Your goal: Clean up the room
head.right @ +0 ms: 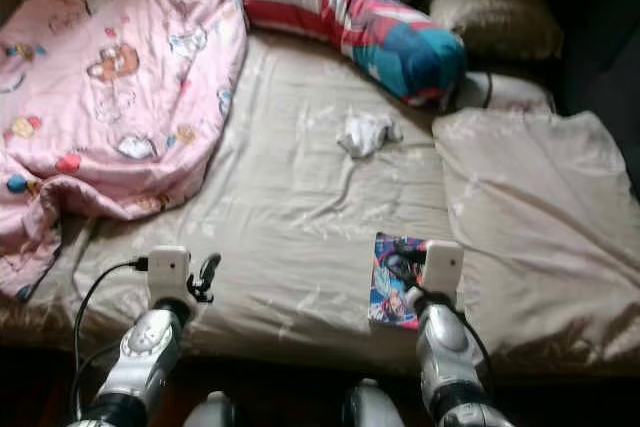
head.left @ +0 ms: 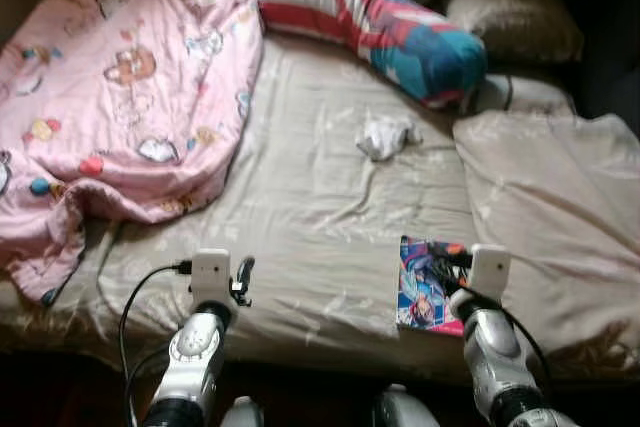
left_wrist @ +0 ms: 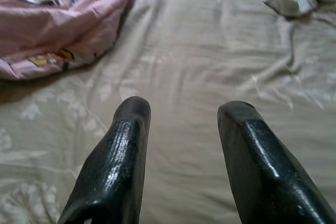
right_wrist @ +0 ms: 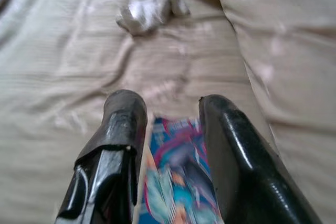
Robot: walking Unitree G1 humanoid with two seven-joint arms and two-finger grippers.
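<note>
Standing at the foot edge of the bed, I hold both arms out over the beige sheet. My right claw hovers well above a colourful book lying flat near the bed's front edge; the fingers are spread apart, released, with the book's cover visible in the gap between them, and I grasp nothing. My left claw hangs over bare sheet well to the left of the book, its two black fingers likewise parted and empty.

Further up the bed, a small crumpled white cloth lies alone near the middle of the mattress, apart from everything else. A pink blanket printed with cartoon animals is bunched across the left side, one corner drooping over the edge. A long striped pillow in red, white and teal lies slantwise near the head, with beige pillows behind it. A beige duvet is spread across the right side, its edge just beside the book.
</note>
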